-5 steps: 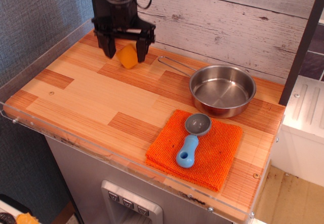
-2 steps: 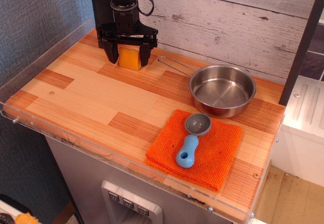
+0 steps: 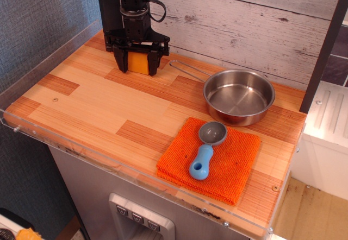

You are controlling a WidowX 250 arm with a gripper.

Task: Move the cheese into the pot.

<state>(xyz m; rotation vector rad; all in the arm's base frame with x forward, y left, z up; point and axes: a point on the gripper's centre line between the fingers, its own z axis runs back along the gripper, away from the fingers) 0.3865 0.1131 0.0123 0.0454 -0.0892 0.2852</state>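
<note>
Wood-plank counter (image 3: 109, 109), striped light/dark laminate, smooth, w/ clear acrylic lip along near and left edges. Back wall (image 3: 244, 17) is whitewashed weathered boards; left wall is grey textured fabric-like panel.

Black robot arm (image 3: 117, 6) comes down at far left, cables looping by the wrist. Orange woven cloth (image 3: 234, 169) lies flat near right, roughly square, nubbly knit texture. The pot (image 3: 238, 96) sits just beyond it at right: shallow, round, shiny stainless steel, inside bare (thin wire handle reaches left toward the arm).

Gripper (image 3: 139, 63) is low at the counter, black fingers closed against both sides of the cheese (image 3: 139, 62), a small smooth yellow-orange block w/ flat front face. Cheese is at far left, well apart from pot.

Small scoop (image 3: 209, 145) rests on the cloth: grey round bowl, glossy blue handle pointing near.
</note>
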